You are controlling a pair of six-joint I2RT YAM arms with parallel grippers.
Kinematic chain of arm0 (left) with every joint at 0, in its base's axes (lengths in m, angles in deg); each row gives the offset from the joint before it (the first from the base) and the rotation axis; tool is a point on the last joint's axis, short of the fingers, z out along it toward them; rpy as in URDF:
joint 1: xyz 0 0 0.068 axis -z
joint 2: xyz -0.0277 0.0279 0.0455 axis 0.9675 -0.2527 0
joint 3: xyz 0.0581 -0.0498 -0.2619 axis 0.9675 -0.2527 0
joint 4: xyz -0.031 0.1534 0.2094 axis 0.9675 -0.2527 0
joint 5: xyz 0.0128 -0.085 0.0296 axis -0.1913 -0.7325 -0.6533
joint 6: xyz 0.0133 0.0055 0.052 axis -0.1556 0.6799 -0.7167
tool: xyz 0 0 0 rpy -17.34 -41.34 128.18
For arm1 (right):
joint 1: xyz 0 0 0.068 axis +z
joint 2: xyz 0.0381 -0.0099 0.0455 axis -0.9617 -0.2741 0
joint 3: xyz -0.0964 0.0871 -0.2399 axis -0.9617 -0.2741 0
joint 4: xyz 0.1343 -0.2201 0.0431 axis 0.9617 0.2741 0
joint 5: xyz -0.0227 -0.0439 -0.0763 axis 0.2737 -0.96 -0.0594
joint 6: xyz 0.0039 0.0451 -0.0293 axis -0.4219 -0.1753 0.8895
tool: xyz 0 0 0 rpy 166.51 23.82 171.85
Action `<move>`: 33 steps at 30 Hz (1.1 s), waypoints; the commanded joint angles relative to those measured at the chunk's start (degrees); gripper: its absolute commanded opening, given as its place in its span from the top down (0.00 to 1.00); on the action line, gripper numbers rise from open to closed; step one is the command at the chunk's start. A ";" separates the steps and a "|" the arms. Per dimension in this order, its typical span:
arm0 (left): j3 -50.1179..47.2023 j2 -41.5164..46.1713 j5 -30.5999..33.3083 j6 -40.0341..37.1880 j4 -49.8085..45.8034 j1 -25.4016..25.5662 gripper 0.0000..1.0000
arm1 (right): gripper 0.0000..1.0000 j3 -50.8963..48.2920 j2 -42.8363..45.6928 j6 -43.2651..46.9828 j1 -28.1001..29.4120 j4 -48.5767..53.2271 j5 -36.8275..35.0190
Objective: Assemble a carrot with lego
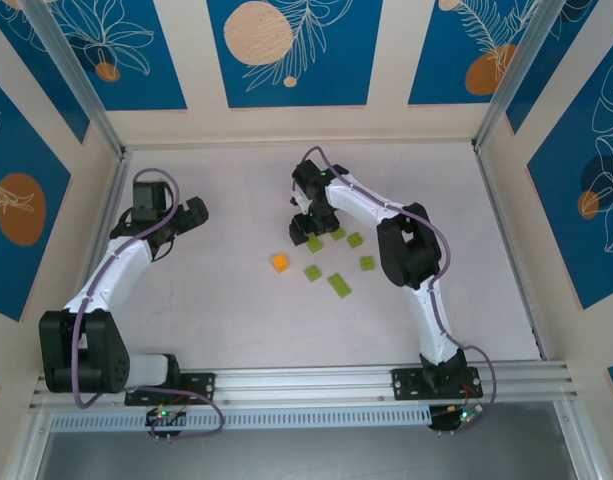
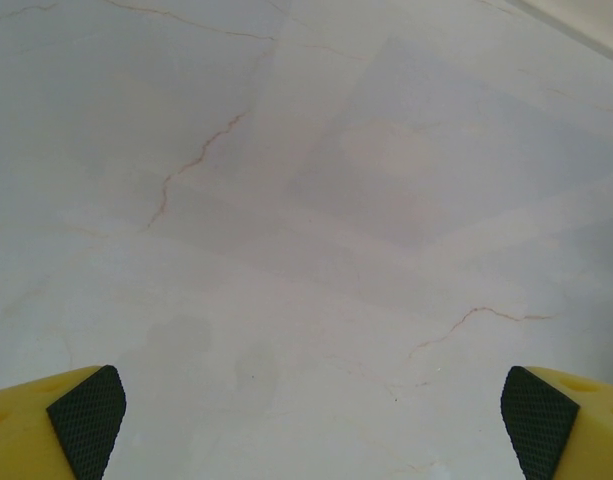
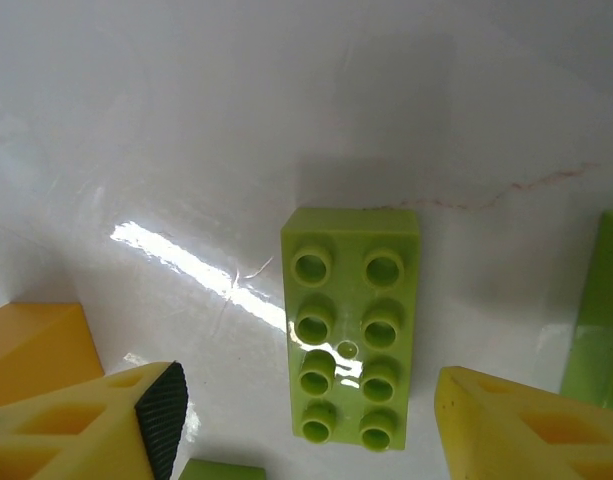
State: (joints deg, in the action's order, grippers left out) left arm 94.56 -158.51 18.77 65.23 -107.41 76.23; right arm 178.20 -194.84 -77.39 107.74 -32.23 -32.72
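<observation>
The lego lies as separate bricks on the white table: an orange block (image 1: 280,262) and several lime-green bricks (image 1: 339,285) around it, none joined. The carrot is out of view. My right gripper (image 1: 308,228) hangs low over the far end of the group. In the right wrist view an oblong lime-green brick (image 3: 351,325) lies flat, studs up, between the fingers of the right gripper (image 3: 311,420), which is open with a gap on each side. The orange block (image 3: 31,345) sits just left of the left finger. My left gripper (image 1: 186,215) (image 2: 314,425) is open over bare table.
Another green brick (image 3: 598,320) lies at the right edge of the right wrist view, and one (image 3: 221,470) at its bottom. A metal frame post (image 1: 111,195) runs close by the left arm. Patterned walls enclose the table on three sides.
</observation>
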 commanded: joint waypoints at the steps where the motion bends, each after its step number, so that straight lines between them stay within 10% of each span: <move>1: 0.63 -0.19 -1.01 -0.30 -0.99 -0.77 0.01 | 0.33 -0.60 -1.53 0.83 0.10 0.75 1.07; 33: 0.12 -0.66 -1.11 -0.73 -0.26 -0.77 0.01 | 0.49 3.96 -4.15 0.65 0.10 2.87 -0.41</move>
State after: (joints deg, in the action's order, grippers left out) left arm 94.56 -158.80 18.77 65.21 -107.39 76.23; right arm 180.12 -197.68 -76.82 107.74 -31.18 -32.99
